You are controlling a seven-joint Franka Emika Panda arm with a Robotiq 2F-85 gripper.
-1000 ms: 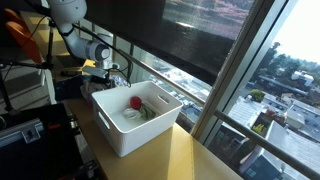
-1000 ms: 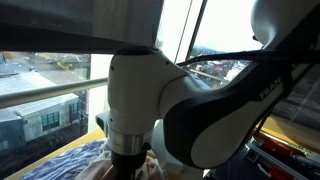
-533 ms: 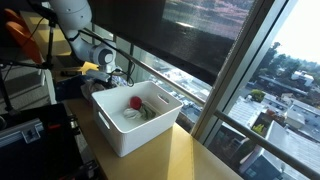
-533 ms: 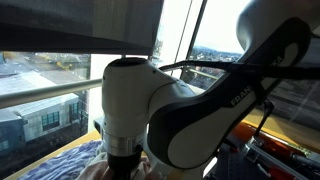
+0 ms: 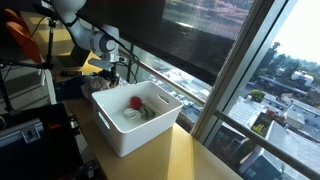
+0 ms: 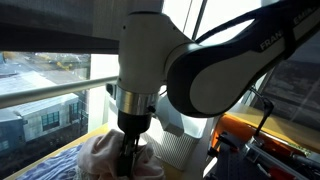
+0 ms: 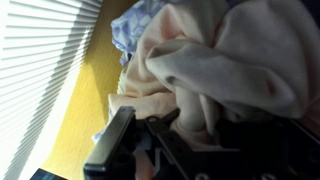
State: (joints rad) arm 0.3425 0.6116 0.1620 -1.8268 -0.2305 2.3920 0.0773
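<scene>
Clamped shut on crumpled pale-pink fabric cloth [image 7: 220, 60] with black two-finger gripper [image 6: 128, 165], at 10 o'clock of white plastic bin [image 5: 150, 132]. Grasp looks made. Now being lifted from yellow tabletop [image 7: 75, 110].

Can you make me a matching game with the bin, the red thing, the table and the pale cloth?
Things:
1 bin
2 red thing
3 table
4 pale cloth

Match with:
a yellow
b touching the gripper
c white
d lying inside the bin

Pairs: 1-c, 2-d, 3-a, 4-b
</scene>
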